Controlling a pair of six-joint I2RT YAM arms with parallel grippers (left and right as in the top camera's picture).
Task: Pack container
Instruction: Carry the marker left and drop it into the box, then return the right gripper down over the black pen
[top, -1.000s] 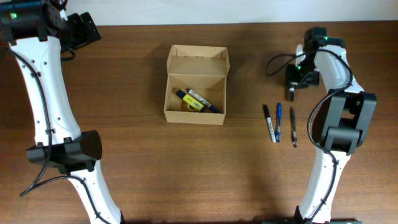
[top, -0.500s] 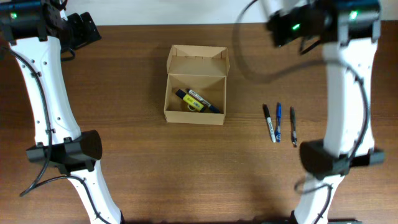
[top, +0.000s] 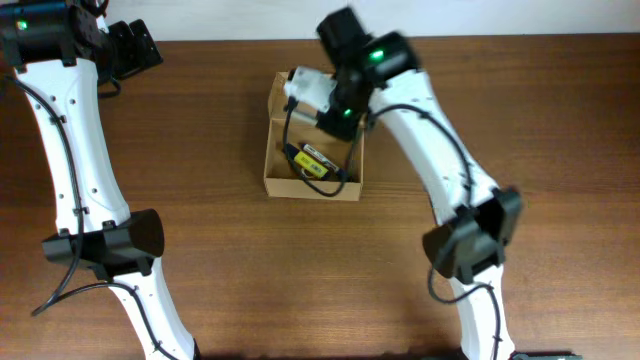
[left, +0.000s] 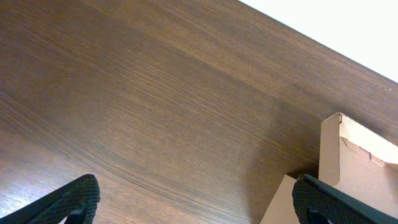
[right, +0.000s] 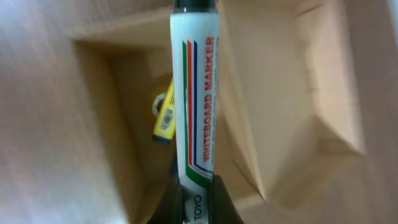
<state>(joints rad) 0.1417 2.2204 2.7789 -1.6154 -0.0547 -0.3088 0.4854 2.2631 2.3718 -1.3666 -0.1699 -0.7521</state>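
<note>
The container (top: 312, 189), a tan cardboard box with its flap lid open toward the far side, stands at mid-table. Inside lie a yellow-and-black item (top: 312, 165) and a dark pen. My right gripper (top: 330, 100) hovers over the box's back part, shut on a white whiteboard marker (top: 303, 84). The right wrist view shows the marker (right: 194, 93) clamped between the fingers of my right gripper (right: 194, 190), above the box interior (right: 124, 124) and the yellow item (right: 165, 115). My left gripper (top: 135, 50) is open at the far left, well away from the box.
In the left wrist view my left gripper (left: 199, 202) spans bare wood, with the box's corner (left: 333, 149) beside the right finger (left: 336, 202). The right arm (top: 440, 170) stretches across the table's right half. The table's far edge meets a white wall.
My right arm has swung from the table's right side, leftward to above the box, carrying the marker. The left arm has not moved.
</note>
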